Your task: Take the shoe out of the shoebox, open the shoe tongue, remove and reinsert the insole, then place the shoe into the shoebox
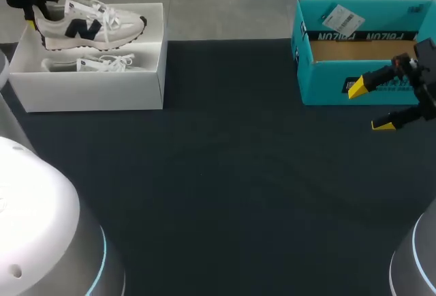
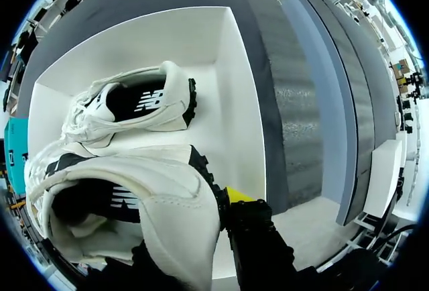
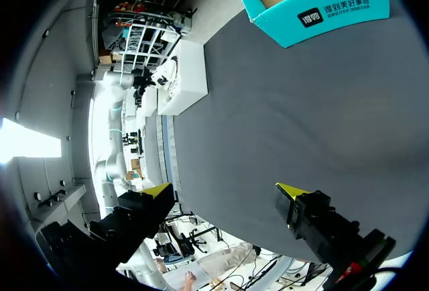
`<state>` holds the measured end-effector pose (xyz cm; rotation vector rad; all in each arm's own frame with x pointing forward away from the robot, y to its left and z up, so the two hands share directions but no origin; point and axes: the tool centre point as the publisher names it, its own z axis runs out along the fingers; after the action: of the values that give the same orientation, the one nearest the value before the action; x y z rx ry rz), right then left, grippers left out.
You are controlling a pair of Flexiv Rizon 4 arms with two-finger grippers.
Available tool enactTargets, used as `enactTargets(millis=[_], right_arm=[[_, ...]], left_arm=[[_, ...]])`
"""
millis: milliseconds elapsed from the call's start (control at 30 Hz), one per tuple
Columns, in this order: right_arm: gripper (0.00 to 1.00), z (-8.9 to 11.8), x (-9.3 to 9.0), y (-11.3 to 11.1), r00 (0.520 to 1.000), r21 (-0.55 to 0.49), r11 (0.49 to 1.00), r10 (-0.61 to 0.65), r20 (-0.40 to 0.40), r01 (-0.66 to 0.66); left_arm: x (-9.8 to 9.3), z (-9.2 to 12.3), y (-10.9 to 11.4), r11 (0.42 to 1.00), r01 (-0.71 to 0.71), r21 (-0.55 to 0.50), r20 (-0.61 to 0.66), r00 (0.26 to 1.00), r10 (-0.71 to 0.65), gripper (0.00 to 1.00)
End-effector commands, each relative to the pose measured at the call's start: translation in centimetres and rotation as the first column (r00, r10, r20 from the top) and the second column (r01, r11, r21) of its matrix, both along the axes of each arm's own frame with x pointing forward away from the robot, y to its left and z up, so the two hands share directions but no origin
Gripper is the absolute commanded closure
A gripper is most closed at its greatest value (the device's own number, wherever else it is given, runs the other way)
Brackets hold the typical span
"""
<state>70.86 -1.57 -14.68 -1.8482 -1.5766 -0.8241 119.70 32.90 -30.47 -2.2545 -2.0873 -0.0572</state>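
Left side, ten o'clock of the desk [image 1: 225, 173]: the white shoebox [image 1: 95, 93] stands open. The left pincer [image 1: 28, 11] is clamped on the heel of the shoe [image 1: 88, 23]. The wrist view shows one yellow fingertip [image 2: 238, 194] pressed to the outside of the heel collar. The other finger is hidden by the shoe, so the clamp is judged from the shoe riding raised at the box's far rim, heel to nine o'clock and toe to three. A second shoe [image 1: 95, 64] lies in the box beneath it.

Step in hand, by judgement, is the put-down. It calls for lowering the shoe into the box beside the other shoe. The heel hold must be firm, since the toe hangs unsupported and may droop. The shoe should then be let go in the white shoebox.

Right side, two o'clock: a teal box [image 1: 327, 86] stands open. Just in front of it, at three o'clock, the right pincer [image 1: 370, 106] hangs with its fingers wide apart, holding nothing.

Markings: the held shoe has a dark letter-mark on its side and white print on the insole. The teal box has a white label [image 1: 339, 18] on its flap, and there is print along its inner flap and front wall. None is transcribed.
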Motion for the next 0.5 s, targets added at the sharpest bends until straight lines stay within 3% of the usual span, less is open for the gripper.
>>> enactTargets(millis=[33, 500], right_arm=[[0.00, -0.1, -0.1, 0.0, 1.000, -0.002, 1.000, -0.002, 0.000, 0.002], [0.00, -0.1, -0.1, 0.0, 1.000, -0.002, 1.000, -0.002, 0.000, 0.002]], left_arm=[[1.8, -1.7, 0.0, 1.000, 0.001, -0.007, -0.031, 1.000, -0.001, 1.00], [2.2, -5.6, -0.2, 1.000, -0.009, -0.021, -0.019, 1.000, 0.008, 1.00]])
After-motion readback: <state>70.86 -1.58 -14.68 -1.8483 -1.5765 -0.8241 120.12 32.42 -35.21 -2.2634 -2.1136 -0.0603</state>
